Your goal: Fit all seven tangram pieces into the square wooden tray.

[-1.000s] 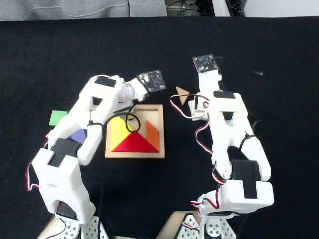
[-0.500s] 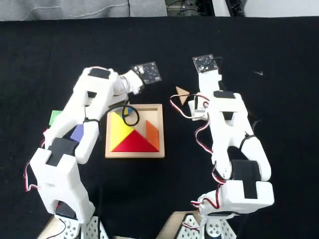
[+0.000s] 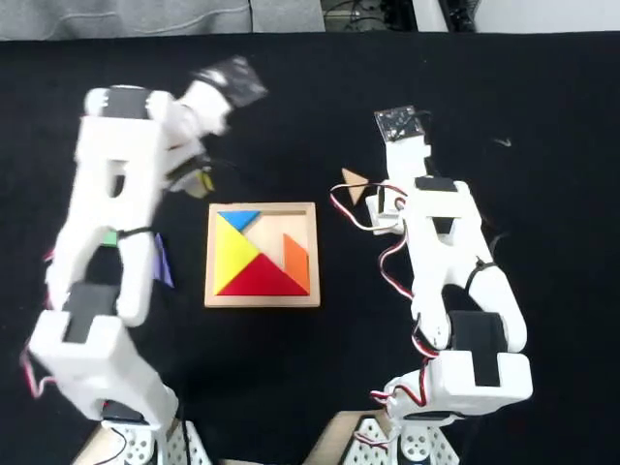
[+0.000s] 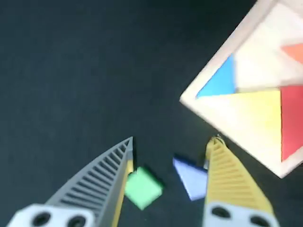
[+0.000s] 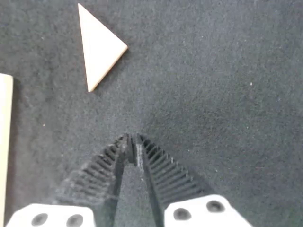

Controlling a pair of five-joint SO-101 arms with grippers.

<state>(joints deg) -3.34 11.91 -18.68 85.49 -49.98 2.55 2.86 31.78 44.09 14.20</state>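
Note:
The square wooden tray (image 3: 312,254) lies mid-table and holds a blue triangle (image 3: 240,219), a yellow triangle (image 3: 232,254), a red triangle (image 3: 262,281) and an orange piece (image 3: 297,262). My left gripper (image 4: 170,146) hangs open and empty above the cloth, left of the tray (image 4: 189,99). Under it lie a green square (image 4: 142,187) and a purple piece (image 4: 191,177). My right gripper (image 5: 131,139) is shut on nothing, a short way from a plain wooden triangle (image 5: 97,47), which lies right of the tray (image 3: 354,184).
Black cloth covers the table (image 3: 523,116). The left arm partly hides the green square (image 3: 109,237), and the purple piece (image 3: 163,262) lies beside that arm. The tray's edge (image 5: 4,132) lies near the right gripper.
The left arm has swung up and to the left, away from the tray, leaving the blue triangle in the tray's far-left corner. The right arm has not moved.

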